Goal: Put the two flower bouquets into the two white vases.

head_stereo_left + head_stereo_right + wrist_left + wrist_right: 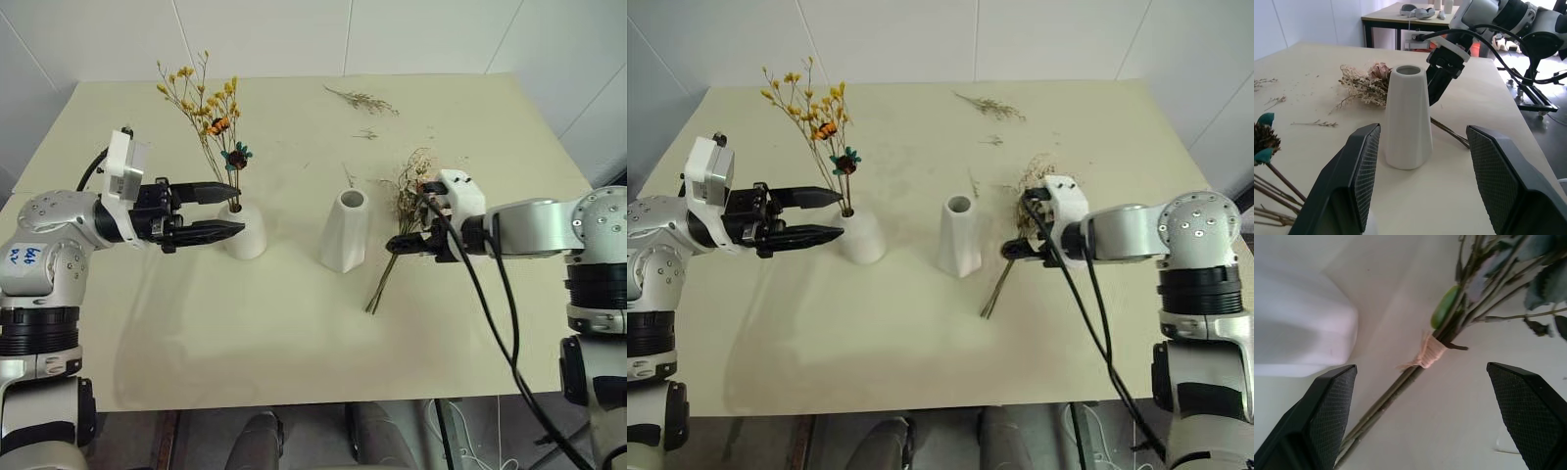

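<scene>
White walls back a cream tabletop (294,362). Over its right half, the right gripper (1422,416) hangs spread wide, one finger on each side of the rose bouquet (407,211), which lies flat on the tabletop; it touches nothing yet. Directly below is the pale twine binding (1427,352), which looks the firmest place to pinch: the stems are thin, light and springy, the dried sprigs brittle and likely to shed. Just beside the stems stands the tall vase (344,231), empty, narrow-mouthed and probably easy to tip. Toward the left edge, the left gripper (223,208) is spread and level, empty, just beside the squat vase (245,233), which already holds the yellow bouquet (208,113). The roses are hard to make out among the sprigs, partly behind the right gripper. Loose twigs (362,100) lie near the far edge.
</scene>
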Controlling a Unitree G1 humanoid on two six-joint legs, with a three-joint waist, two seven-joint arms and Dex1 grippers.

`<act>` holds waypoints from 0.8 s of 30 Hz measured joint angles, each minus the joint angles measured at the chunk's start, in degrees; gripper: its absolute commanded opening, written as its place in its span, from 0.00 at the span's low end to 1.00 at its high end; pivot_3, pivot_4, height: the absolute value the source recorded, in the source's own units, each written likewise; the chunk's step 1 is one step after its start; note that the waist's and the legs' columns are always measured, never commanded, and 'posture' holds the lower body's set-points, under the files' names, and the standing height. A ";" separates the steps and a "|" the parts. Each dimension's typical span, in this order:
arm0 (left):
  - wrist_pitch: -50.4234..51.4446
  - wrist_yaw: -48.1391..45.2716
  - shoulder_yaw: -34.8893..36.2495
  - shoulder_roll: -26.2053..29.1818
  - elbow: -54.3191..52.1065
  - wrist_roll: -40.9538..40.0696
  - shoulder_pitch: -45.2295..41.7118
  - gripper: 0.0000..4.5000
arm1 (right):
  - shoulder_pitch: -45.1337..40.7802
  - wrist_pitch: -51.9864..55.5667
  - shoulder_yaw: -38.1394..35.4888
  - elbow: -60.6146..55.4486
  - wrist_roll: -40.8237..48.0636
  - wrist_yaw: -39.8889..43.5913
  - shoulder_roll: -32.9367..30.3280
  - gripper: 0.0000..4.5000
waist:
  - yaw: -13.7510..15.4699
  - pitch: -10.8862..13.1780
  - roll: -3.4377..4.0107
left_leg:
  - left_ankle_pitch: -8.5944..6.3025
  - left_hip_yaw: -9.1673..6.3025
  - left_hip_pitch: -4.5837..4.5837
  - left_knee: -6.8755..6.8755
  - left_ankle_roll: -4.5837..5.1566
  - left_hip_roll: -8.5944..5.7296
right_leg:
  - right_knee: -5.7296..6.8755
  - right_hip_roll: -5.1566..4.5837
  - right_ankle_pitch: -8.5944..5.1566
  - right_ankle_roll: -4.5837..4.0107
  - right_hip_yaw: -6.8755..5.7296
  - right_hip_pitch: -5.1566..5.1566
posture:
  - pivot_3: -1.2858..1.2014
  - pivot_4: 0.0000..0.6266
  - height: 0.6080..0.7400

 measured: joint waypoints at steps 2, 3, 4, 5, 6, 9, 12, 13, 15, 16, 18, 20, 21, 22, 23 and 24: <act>0.05 0.39 0.49 0.01 -0.59 -0.08 0.47 0.66 | -0.06 -1.59 1.53 0.29 1.76 -2.42 0.26 1.00 | -0.06 0.00 0.00 | 0.00 0.00 -0.01 0.01 0.01 -0.01 | -0.02 -0.02 0.00 0.01 0.01 0.02 | 0.52 0.24 1.00; 0.11 0.57 0.73 0.03 -0.77 -0.15 0.74 0.66 | -0.18 -2.16 2.32 0.29 2.13 -3.21 0.56 1.00 | -0.14 0.00 0.00 | 0.00 0.00 -0.01 0.02 0.01 -0.02 | -0.02 -0.01 0.01 0.01 0.01 0.02 | 0.52 0.24 1.00; 0.21 0.78 0.85 0.04 -1.06 -0.23 1.08 0.66 | -0.20 -2.74 3.02 0.29 2.36 -4.03 0.92 1.00 | -0.23 0.00 0.00 | 0.00 0.00 -0.01 0.03 0.01 -0.01 | -0.01 -0.01 0.01 0.01 0.00 0.02 | 0.52 0.24 1.00; 0.39 1.02 1.14 0.04 -1.49 -0.35 1.67 0.66 | -0.20 -3.08 3.66 0.29 2.42 -4.72 1.24 1.00 | -0.39 0.00 0.00 | 0.00 0.00 0.00 0.03 0.01 -0.01 | 0.01 -0.01 0.01 0.01 0.00 0.01 | 0.52 0.24 1.00; 0.62 1.26 1.32 0.05 -1.82 -0.46 1.98 0.66 | -0.20 -3.34 4.27 0.30 2.32 -5.18 1.30 1.00 | -0.48 0.00 0.00 | 0.00 0.00 -0.01 0.03 0.01 -0.01 | 0.02 -0.01 0.01 0.01 0.00 0.01 | 0.52 0.24 1.00; 1.18 1.96 2.16 0.36 -3.18 -0.85 2.66 0.66 | -0.20 -4.07 5.10 0.30 1.35 -6.13 1.62 1.00 | -0.60 0.00 0.00 | 0.01 0.00 0.00 0.06 0.02 -0.01 | 0.04 -0.01 0.01 0.01 0.00 0.02 | 0.52 0.24 1.00; 1.84 2.71 2.85 0.57 -4.52 -1.12 4.04 0.66 | -0.17 -4.44 5.54 0.30 1.18 -7.00 1.94 1.00 | -0.84 0.00 0.00 | 0.00 0.01 0.00 0.08 0.02 -0.01 | 0.07 0.01 0.01 0.01 0.02 0.01 | 0.52 0.24 1.00; 2.00 2.76 2.84 0.57 -4.86 -1.22 4.26 0.66 | -0.12 -4.77 5.81 0.28 1.31 -7.37 2.41 1.00 | -0.90 0.00 0.00 | 0.01 0.01 0.00 0.09 0.02 -0.01 | 0.10 0.03 0.01 0.01 0.01 0.00 | 0.52 0.24 1.00; 2.17 2.92 2.85 0.57 -5.15 -1.33 4.29 0.66 | 0.23 -5.42 6.71 0.12 1.96 -8.34 3.69 1.00 | -0.92 0.00 0.00 | 0.01 0.00 0.01 0.11 0.01 -0.01 | 0.17 0.05 0.01 0.01 0.01 0.00 | 0.52 0.24 1.00; 2.25 2.98 2.86 0.57 -5.29 -1.40 4.29 0.66 | 0.52 -5.55 7.34 0.12 2.43 -8.75 4.19 1.00 | -0.89 0.00 0.00 | 0.01 0.00 0.01 0.13 0.01 -0.01 | 0.20 0.05 0.00 0.01 0.00 0.00 | 0.52 0.24 1.00; 2.39 3.16 2.87 0.62 -5.32 -1.59 4.33 0.67 | 0.72 -6.44 7.60 -0.16 3.22 -9.57 4.40 0.91 | -0.84 0.00 0.00 | 0.01 0.00 0.01 0.22 0.01 -0.01 | 0.24 0.03 0.00 0.01 0.01 0.02 | 0.52 0.24 1.00; 2.46 3.27 2.87 0.89 -5.28 -1.69 4.31 0.67 | 0.81 -6.85 8.36 -0.28 3.68 -10.53 5.34 0.79 | -0.91 0.00 0.00 | 0.01 0.00 0.01 0.31 0.02 -0.02 | 0.32 0.03 0.01 0.01 0.03 0.03 | 0.52 0.24 1.00; 2.46 3.28 2.87 1.06 -5.27 -1.70 4.22 0.67 | 0.81 -7.36 8.87 -0.71 3.74 -11.12 6.07 0.72 | -0.98 0.00 0.00 | 0.00 0.00 0.02 0.32 0.02 -0.02 | 0.36 0.04 0.01 0.01 0.04 0.02 | 0.52 0.24 1.00; 2.46 3.29 2.86 1.19 -5.27 -1.72 4.01 0.67 | 0.81 -7.78 9.48 -1.03 3.82 -11.52 6.76 0.64 | -0.98 0.00 0.00 | 0.01 -0.01 0.04 0.34 0.02 -0.02 | 0.40 0.06 0.01 0.01 0.03 0.03 | 0.52 0.24 1.00; 2.46 3.30 2.86 1.25 -5.28 -1.74 3.93 0.67 | 0.81 -7.86 9.62 -1.13 3.88 -11.69 7.05 0.57 | -0.96 0.00 0.00 | 0.01 -0.01 0.05 0.34 0.01 -0.02 | 0.43 0.07 0.01 0.00 0.02 0.03 | 0.52 0.24 1.00; 2.46 3.33 2.86 1.29 -5.28 -1.80 3.94 0.67 | 0.84 -7.96 9.79 -1.13 3.93 -11.87 7.22 0.50 | -0.92 0.00 0.00 | 0.02 -0.02 0.05 0.36 0.02 -0.02 | 0.46 0.07 0.01 0.00 0.02 0.03 | 0.52 0.24 1.00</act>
